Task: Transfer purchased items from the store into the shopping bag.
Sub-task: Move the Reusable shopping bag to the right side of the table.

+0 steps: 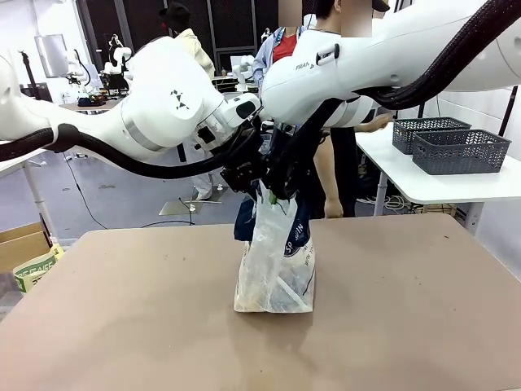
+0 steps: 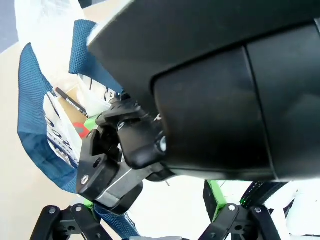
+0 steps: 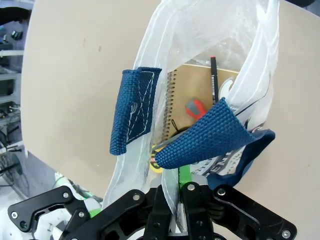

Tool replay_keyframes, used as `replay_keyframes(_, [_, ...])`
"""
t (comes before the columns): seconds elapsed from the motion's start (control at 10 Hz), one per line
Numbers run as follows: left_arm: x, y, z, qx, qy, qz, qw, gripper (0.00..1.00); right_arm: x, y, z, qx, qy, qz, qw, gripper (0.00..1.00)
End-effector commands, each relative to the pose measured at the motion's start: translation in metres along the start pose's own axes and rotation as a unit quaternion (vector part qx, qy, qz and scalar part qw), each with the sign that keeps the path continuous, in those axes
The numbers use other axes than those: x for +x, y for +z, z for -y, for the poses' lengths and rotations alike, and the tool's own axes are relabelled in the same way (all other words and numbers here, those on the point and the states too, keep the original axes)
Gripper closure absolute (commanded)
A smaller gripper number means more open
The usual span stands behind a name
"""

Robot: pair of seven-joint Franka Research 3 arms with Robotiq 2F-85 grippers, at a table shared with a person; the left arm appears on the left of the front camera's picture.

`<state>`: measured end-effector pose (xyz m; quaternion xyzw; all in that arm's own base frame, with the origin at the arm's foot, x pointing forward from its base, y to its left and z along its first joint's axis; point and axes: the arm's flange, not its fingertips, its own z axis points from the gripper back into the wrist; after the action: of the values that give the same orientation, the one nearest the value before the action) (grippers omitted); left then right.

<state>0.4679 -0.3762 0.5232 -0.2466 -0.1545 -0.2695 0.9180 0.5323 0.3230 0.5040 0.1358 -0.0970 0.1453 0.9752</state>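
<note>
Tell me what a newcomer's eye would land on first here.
A translucent clear plastic tote with navy strap handles stands mid-table, the left white arm and right white arm meeting over its mouth. The right gripper has its jaws shut on the plastic rim, and a tan spiral notebook shows inside.

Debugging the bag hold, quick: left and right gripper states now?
Left gripper: open.
Right gripper: shut on the shopping bag, at its top edge.
</note>
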Motion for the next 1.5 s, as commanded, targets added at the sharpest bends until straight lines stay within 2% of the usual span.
replay_keyframes(0.0, [-0.009,0.002,0.003,0.011,0.016,0.007,1.000,0.00,0.008,0.001,-0.006,0.003,-0.009,-0.002,1.000,1.00])
replay_keyframes(0.4, [-0.008,0.002,0.005,0.003,0.024,0.024,0.999,0.00,0.008,0.000,-0.006,0.003,-0.012,-0.003,1.000,1.00])
replay_keyframes(0.7, [-0.013,0.001,0.003,-0.020,0.049,0.033,0.998,0.00,0.008,-0.001,-0.006,0.003,-0.014,-0.004,1.000,1.00])
replay_keyframes(1.0, [-0.022,-0.001,0.005,-0.017,0.085,0.038,0.996,0.00,0.008,-0.001,-0.006,0.002,-0.019,-0.002,1.000,1.00])
replay_keyframes(1.4, [-0.028,-0.010,0.014,-0.017,0.069,0.010,0.997,0.00,0.008,-0.004,-0.008,0.000,-0.020,-0.005,1.000,1.00])
